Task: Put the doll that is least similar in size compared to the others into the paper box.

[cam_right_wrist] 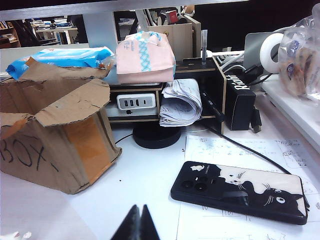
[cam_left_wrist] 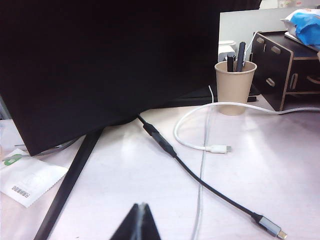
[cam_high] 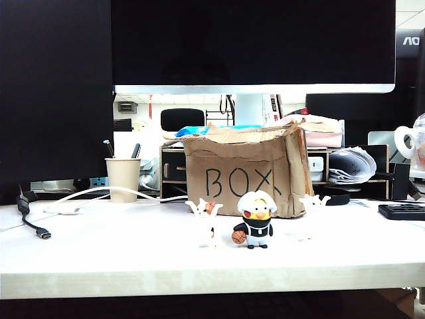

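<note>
Doll (cam_high: 255,219) stands untouched on my table (cam_high: 99,252) near the box (cam_high: 239,176); left tool (cam_left_wrist: 139,223) and right tool (cam_right_wrist: 138,223) closed, empty, nothing done.

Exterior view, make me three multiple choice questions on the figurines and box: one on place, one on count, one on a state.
1. Where does the yellow-faced doll stand?
A. inside the cardboard box
B. on the table in front of the cardboard box
C. beside the paper cup

2. How many white cat figurines are there?
A. one
B. two
C. four

3. How do the right gripper's jaws stand?
A. shut
B. wide open
C. clamped on the phone

Answers:
B, the doll is on the white table before the cardboard box.
B, one cat figurine stands on each side of the doll, the other at.
A, the right gripper shows its tips together, holding nothing.
</note>
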